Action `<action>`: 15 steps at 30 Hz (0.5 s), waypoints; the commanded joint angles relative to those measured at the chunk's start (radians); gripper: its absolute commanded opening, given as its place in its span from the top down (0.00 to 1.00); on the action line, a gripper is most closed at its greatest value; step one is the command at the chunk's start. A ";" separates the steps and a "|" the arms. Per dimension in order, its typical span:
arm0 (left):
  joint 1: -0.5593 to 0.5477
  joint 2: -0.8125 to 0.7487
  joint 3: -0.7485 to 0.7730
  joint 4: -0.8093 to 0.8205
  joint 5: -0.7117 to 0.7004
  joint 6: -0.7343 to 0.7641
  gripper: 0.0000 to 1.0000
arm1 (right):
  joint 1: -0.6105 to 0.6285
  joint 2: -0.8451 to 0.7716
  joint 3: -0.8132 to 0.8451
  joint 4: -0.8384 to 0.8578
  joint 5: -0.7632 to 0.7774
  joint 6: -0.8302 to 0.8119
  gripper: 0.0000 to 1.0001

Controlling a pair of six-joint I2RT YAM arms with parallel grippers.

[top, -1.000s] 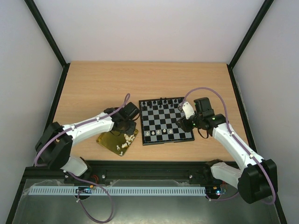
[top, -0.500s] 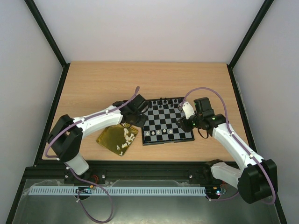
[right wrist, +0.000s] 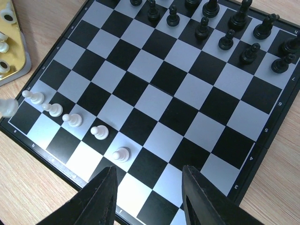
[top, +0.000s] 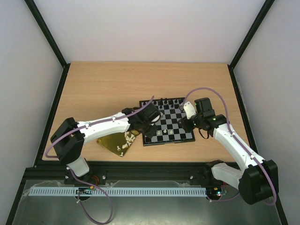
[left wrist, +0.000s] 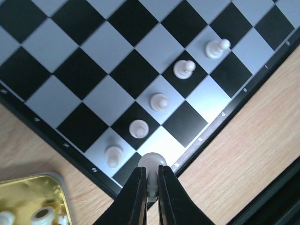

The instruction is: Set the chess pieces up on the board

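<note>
Left wrist view: the left end effector (left wrist: 151,177) has its two fingers pressed onto a small white chess piece (left wrist: 151,161), pinching it by the upper part with its round base showing beyond the fingertips. The piece hangs over the outermost row of the chessboard (left wrist: 117,23), right by the black rim and near one corner. Five white pawns (left wrist: 159,101) stand in a diagonal line across this view, one per square in the second row. A corner of the gold tray (left wrist: 28,197) shows at lower left on the wooden surface (left wrist: 243,140), with a few loose white pieces (left wrist: 41,214) in it.

In the right wrist view, the right end effector (right wrist: 149,171) is spread wide with nothing between its fingers, poised above the board's near edge, beside the last pawn in the line. The black chessmen (right wrist: 225,28) crowd the far two rows.

From the top external view, the tray lies just left of the board, both arms reaching over the board.
</note>
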 commanded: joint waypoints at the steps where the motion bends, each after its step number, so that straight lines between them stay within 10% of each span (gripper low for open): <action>1: -0.035 0.039 0.015 -0.026 0.009 0.005 0.98 | -0.004 0.003 -0.002 0.005 0.019 0.015 0.60; 15: -0.082 0.167 0.071 -0.049 -0.036 -0.001 0.98 | -0.004 0.002 -0.004 0.007 0.026 0.014 0.60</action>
